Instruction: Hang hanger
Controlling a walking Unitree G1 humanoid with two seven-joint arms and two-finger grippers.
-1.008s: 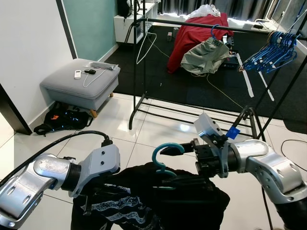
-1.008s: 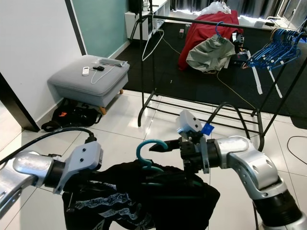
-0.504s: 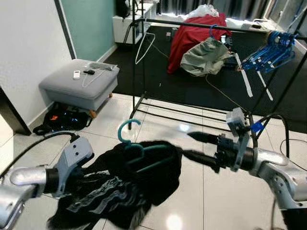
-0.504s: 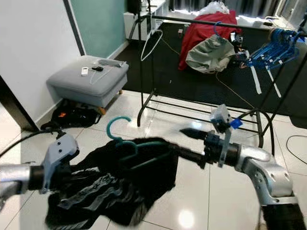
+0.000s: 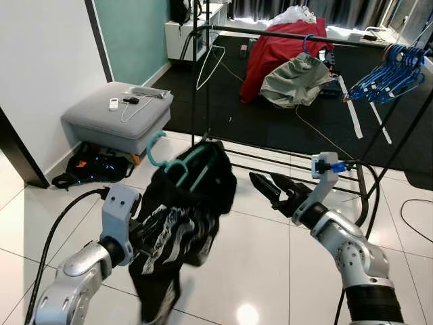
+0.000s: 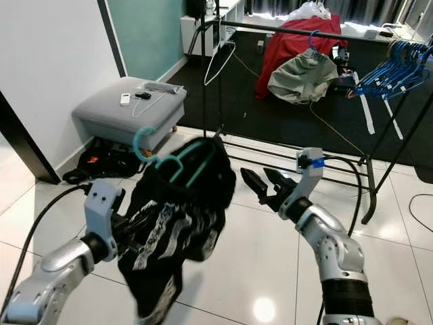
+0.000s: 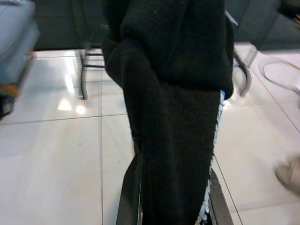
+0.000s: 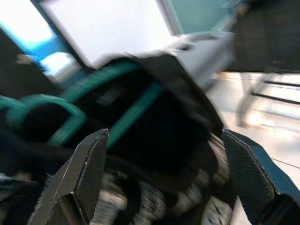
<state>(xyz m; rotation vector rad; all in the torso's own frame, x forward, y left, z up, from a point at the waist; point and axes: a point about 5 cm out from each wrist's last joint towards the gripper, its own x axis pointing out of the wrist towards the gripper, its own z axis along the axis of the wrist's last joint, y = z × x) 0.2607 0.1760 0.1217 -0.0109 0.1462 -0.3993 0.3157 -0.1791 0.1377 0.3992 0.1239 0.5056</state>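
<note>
I had the left gripper (image 7: 171, 199) pinched on the black garment (image 5: 177, 230), which hung from the teal hanger (image 5: 177, 164) in front of the clothes rail (image 5: 270, 32). The right gripper (image 5: 270, 191) sat just beside it, fingers spread and holding nothing. To do it well, I judged I should steady the hook with the right before lifting toward the rail.

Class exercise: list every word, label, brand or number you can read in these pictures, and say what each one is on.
None can be read.
Black garment on the teal hanger: white pattern, no legible letters.
Blue tag on the right gripper: too small to read.
Items on the grey ottoman: too small to read.
</note>
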